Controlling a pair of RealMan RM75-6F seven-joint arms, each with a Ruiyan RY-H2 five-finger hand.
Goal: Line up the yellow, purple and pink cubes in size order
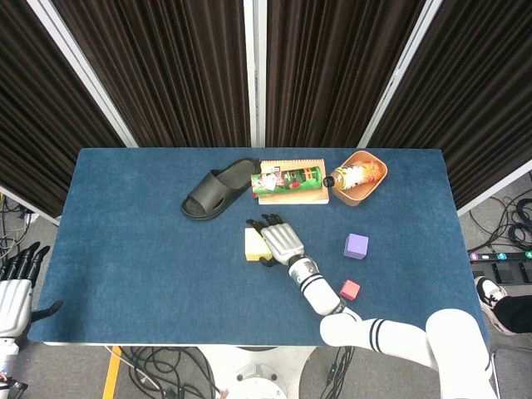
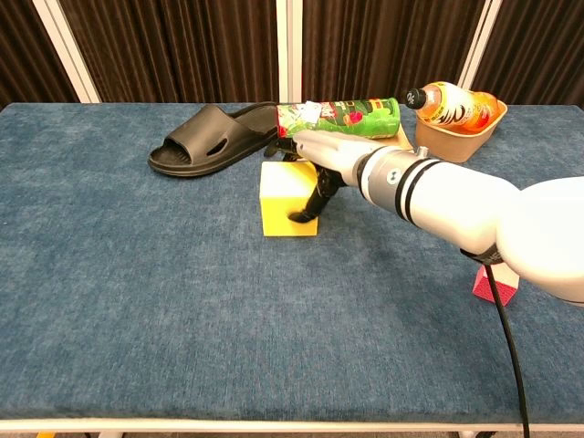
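Right hand [image 2: 315, 160] grips yellow cube [image 2: 287, 198] from the right, mid-table [image 1: 125, 249], just in front of the slipper [image 1: 218, 189]. Purple cube [image 1: 356, 246] and pink cube [image 1: 350, 289] sit well apart, toward the right edge. Left hand [image 1: 15, 291] off-table, fingers apart. Set yellow down square, leaving room alongside.

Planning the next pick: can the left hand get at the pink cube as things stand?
Probably not. The left hand sits off the table's left edge, while the pink cube lies near the front right. The right arm, its hand gripping the yellow cube, stretches across the path between.
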